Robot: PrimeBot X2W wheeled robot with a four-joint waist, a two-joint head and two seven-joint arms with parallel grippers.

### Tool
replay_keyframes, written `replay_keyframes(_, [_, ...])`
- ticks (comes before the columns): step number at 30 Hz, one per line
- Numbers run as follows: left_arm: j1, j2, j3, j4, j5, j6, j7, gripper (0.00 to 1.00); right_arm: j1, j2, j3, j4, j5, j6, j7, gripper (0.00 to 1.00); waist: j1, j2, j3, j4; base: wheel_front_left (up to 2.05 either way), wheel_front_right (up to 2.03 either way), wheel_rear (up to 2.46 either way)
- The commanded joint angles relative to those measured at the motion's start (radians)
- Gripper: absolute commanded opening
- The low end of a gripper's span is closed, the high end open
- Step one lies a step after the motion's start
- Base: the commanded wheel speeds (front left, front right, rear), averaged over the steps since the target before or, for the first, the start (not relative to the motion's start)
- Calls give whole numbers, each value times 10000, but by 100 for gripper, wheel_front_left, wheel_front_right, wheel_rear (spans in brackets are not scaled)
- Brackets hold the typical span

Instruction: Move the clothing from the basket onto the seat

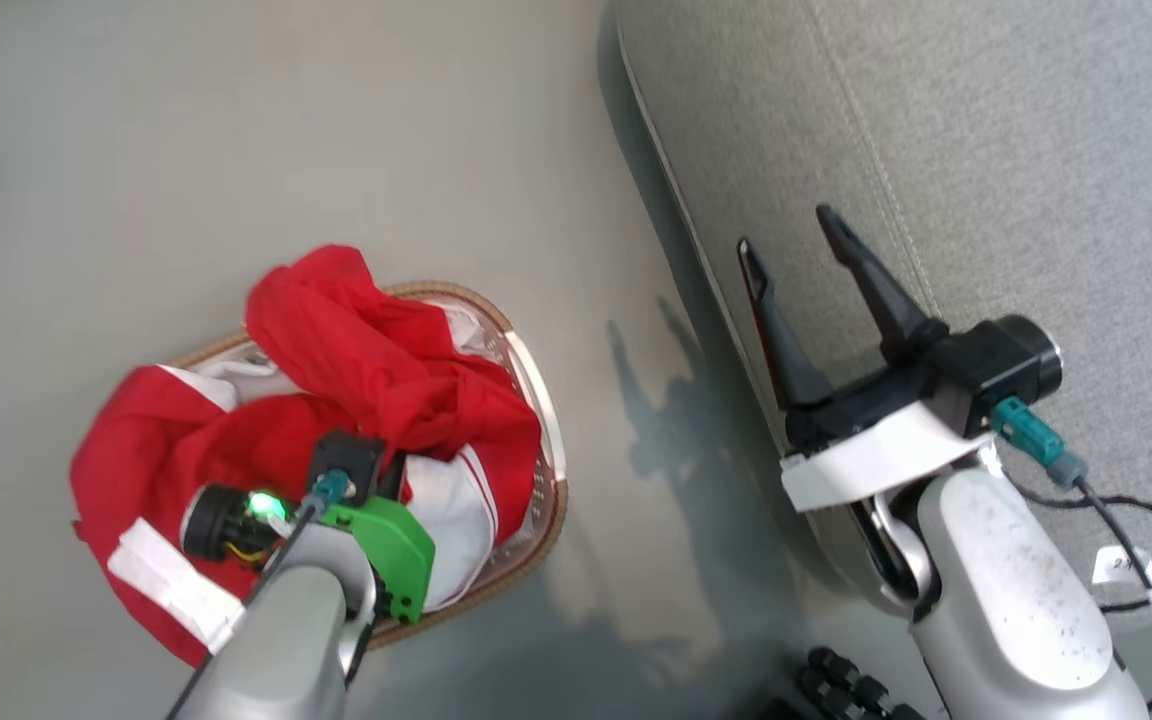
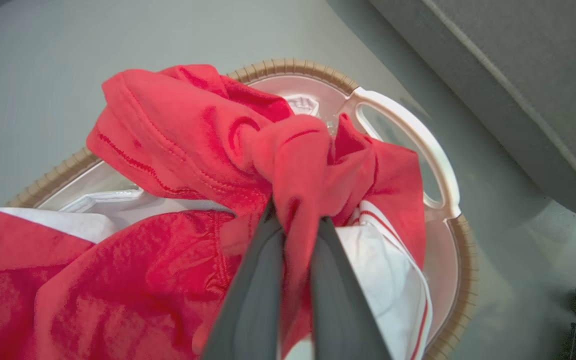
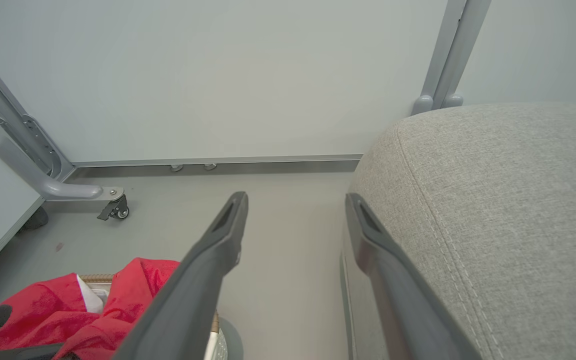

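**Left gripper bites into red clothing at the basket**

The left gripper [image 2: 295,220] has its two dark fingers pressed together on a bunched fold of the red clothing [image 2: 183,135]. The cloth is squeezed between them and spills over the tips toward twelve o'clock in the left wrist view. The rest of the clothing spreads outward from that pinch: a heaped roll at ten to eleven o'clock, a flat red panel at eight o'clock, and white striped trim at five o'clock. All of it lies in or over the basket [image 2: 420,137], whose white handle loop arcs at two to three o'clock, just beside the pinched fold.

In the head view the basket sits on the floor [image 1: 236,120] at seven o'clock, with red cloth draped over its rim on the eight o'clock side. The seat [image 1: 986,150] fills one to three o'clock, apart from the basket across a strip of floor, and none of the clothing is on it. The right gripper [image 1: 786,232] hangs over the seat's edge at three o'clock, fingers wide apart and holding nothing.

The likely trouble lies in the hold, which looks to be on a narrow fold, so the cloth's weight may pull it free on the lift. The garments also look twisted together. A pull may drag the whole heap, snag it on the handle loop or tip the light basket.
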Motion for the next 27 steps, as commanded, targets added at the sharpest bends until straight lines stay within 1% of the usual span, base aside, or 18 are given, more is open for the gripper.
replay_keyframes(1, [397, -67, 47, -227, -62, 7, -4, 0, 298, -41, -33, 125, -125, -3, -50, 100, 0, -1, -1370, 672, 0, 0, 0])
replay_keyframes(6, [1386, -193, 331, -1382, -336, 19, -6, 0, 896, -41, -100, 436, -316, -5, -50, 100, 0, -1, -2436, 1043, 0, 0, 0])
replay_keyframes(10, [2128, -224, 401, -2331, -337, -39, -7, 0, 1383, -41, -113, 619, -405, -5, -51, 100, 0, -1, -3194, 1285, 0, 0, 0])
replay_keyframes(16, [2895, -258, 720, -3697, -635, -80, -8, 0, 1978, -38, -249, 812, -367, -5, -51, 100, 0, -1, -4116, 1541, 0, 0, 0])
replay_keyframes(17, [3065, -265, 721, -4260, -807, -101, -8, 0, 2177, -40, -293, 878, -359, -5, -50, 100, 0, -1, -4375, 1603, 0, 0, 0])
replay_keyframes(27, [3273, -259, 1053, -6315, -1313, -38, -7, 0, 2844, -44, -127, 1163, -356, -5, -50, 100, 0, -1, -5249, 1745, 0, 0, 0])
